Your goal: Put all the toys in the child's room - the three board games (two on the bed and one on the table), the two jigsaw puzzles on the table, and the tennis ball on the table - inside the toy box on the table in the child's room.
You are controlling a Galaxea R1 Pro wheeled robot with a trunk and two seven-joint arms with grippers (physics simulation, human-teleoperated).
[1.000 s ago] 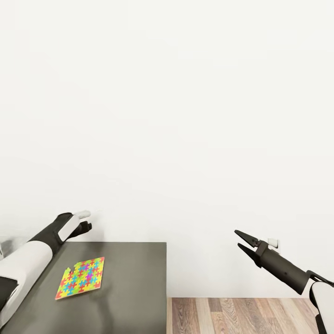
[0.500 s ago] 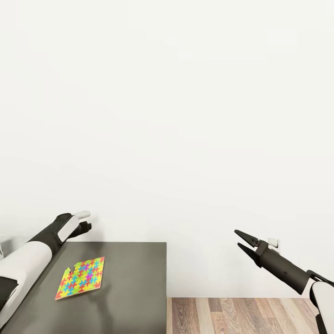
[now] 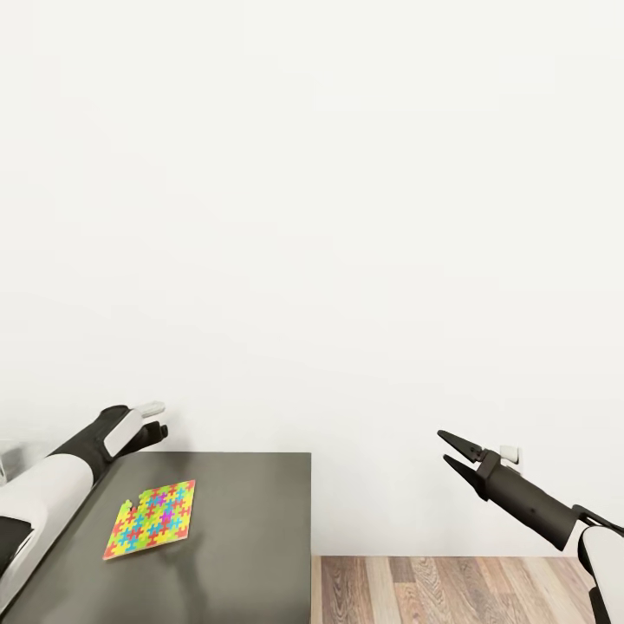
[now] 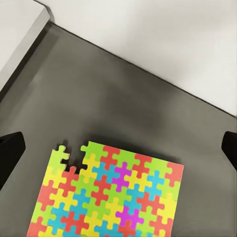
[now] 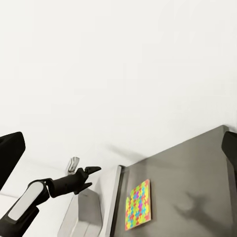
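One jigsaw puzzle (image 3: 149, 518), a thin multicoloured sheet with a piece gone from one corner, lies flat on the dark grey section of the table (image 3: 251, 520). My left gripper (image 3: 158, 425) hovers above the table's far edge, just beyond the puzzle. In the left wrist view the puzzle (image 4: 106, 195) lies below the left gripper (image 4: 119, 148), whose fingers are spread wide and hold nothing. My right gripper (image 3: 444, 445) hangs open and empty over the floor, right of the table. A light grey tray-like shape, apparently the toy box (image 5: 84, 213), shows in the right wrist view beyond the puzzle (image 5: 138, 205).
A plain white wall stands right behind the table. The table's right edge (image 3: 310, 537) drops to wooden floor (image 3: 459, 589). A camera is mounted on my right wrist. The raised pale grey tabletop (image 4: 17, 29) adjoins the dark section.
My left gripper has dipped slightly toward the table's far edge. The right arm and the puzzle have not moved.
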